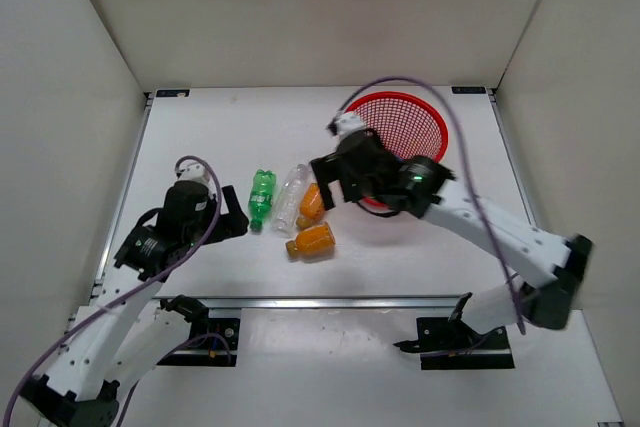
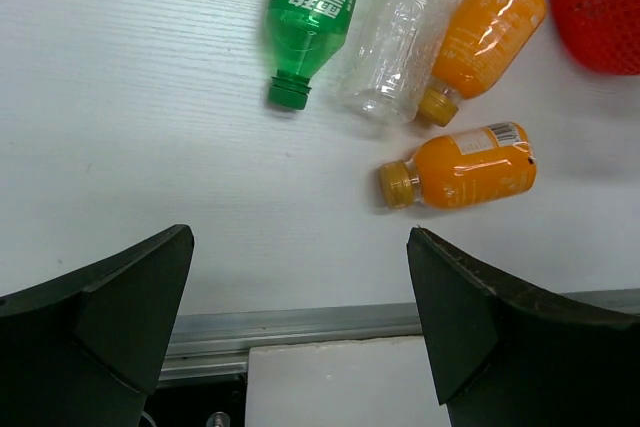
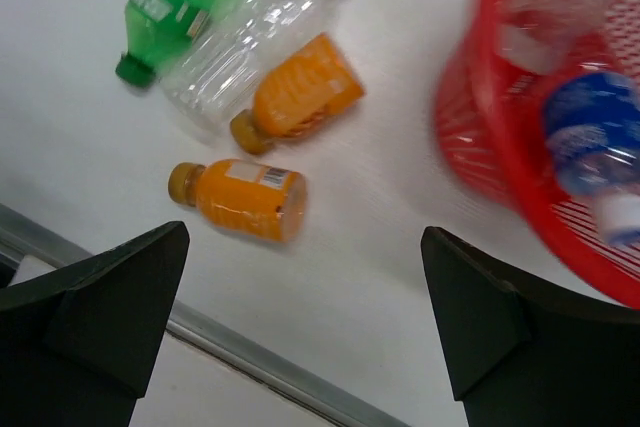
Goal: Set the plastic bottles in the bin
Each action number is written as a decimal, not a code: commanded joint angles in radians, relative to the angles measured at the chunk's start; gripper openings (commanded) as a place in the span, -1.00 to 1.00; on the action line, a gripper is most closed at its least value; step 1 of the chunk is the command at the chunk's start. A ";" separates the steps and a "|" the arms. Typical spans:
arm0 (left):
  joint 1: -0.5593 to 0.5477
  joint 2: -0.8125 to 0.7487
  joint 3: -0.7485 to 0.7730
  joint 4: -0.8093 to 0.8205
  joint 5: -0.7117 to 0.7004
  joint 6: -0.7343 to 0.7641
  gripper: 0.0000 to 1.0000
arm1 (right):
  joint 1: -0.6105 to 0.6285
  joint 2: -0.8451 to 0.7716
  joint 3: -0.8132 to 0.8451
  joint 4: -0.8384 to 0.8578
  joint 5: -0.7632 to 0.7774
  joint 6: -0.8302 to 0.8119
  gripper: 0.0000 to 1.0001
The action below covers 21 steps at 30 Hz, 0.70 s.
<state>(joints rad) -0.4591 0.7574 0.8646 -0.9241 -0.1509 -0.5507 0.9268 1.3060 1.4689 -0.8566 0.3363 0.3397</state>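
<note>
Shows a white tabletop (image 1: 420, 257) boxed in by plain off-white walls (image 1: 300, 7), with a green bottle (image 1: 261, 197), clear bottle (image 1: 290, 197), orange bottle (image 1: 311, 203) and second orange bottle (image 1: 312, 240) lying clustered left of the red mesh bin (image 1: 420, 122), a blue-labelled bottle (image 3: 590, 137) inside it, and left gripper (image 2: 298, 247) and right gripper (image 3: 305, 237) both empty, jaws spread wide.

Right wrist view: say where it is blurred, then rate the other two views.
Right wrist: the bin and the blue-labelled bottle inside it are motion-blurred; left wrist: sharp, with glare on the upper orange bottle; top external: sharp except for the motion-blurred right arm, evenly lit.
</note>
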 commanded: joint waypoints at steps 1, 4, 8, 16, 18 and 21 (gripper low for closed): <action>0.025 -0.072 0.033 -0.074 0.004 -0.017 0.98 | 0.100 0.166 0.022 0.059 -0.060 -0.048 0.99; 0.014 -0.089 0.069 -0.128 -0.056 -0.009 0.97 | 0.187 0.232 -0.060 0.233 -0.196 -0.282 0.98; 0.008 -0.096 0.077 -0.150 -0.030 0.017 0.97 | 0.147 0.289 -0.191 0.392 -0.472 -0.565 0.99; 0.013 -0.092 0.057 -0.153 -0.019 0.029 0.97 | 0.072 0.415 -0.239 0.464 -0.507 -0.732 0.98; 0.017 -0.086 0.053 -0.147 -0.024 0.032 0.97 | 0.072 0.441 -0.254 0.469 -0.499 -0.752 0.98; 0.019 -0.072 0.065 -0.154 -0.030 0.043 0.98 | 0.090 0.461 -0.254 0.427 -0.484 -0.749 0.98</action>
<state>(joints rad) -0.4469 0.6773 0.9123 -1.0702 -0.1741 -0.5259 0.9943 1.7607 1.2240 -0.4400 -0.1371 -0.3565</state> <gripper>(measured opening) 0.988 0.993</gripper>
